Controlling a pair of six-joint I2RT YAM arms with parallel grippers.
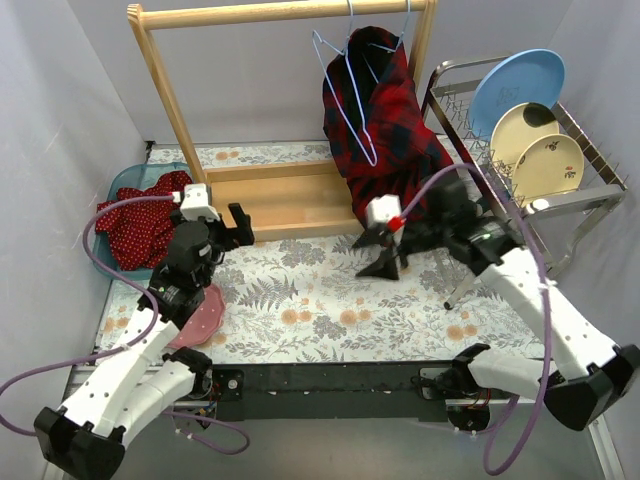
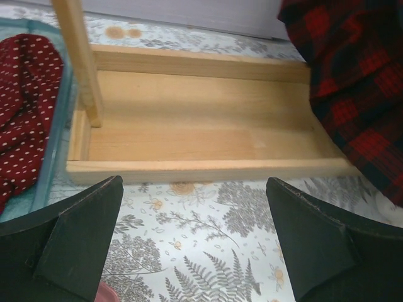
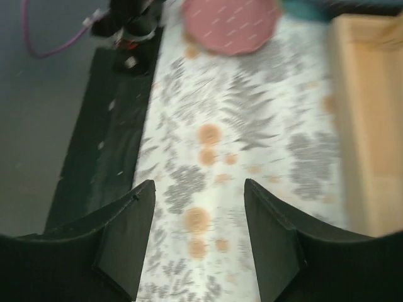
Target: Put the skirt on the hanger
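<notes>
Top external view, starting at the near edge: a pink plate (image 1: 200,318) lies on the flowery table (image 1: 300,310), right up against the left arm. A bit further in, the left fingers (image 1: 243,226) are spread wide with nothing in them, hanging just in front of the wooden rack (image 1: 280,195). The right fingers (image 1: 380,256) are wide apart too and empty. They sit high over the table, near the bottom end of the skirt. The right wrist view is blurry, but only tablecloth shows between them.

Behind that, the plaid skirt (image 1: 385,130) hangs at the right end of the rack. Its top is bunched under the rail and its lower end reaches the rack's tray. I can't tell exactly how it's hooked on. A blue wire hanger (image 1: 343,100) dangles against its left side.

Far left, a polka-dot cloth (image 1: 145,225) sits in a teal bin (image 1: 125,180). Far right, a dish rack (image 1: 590,160) holds plates.
</notes>
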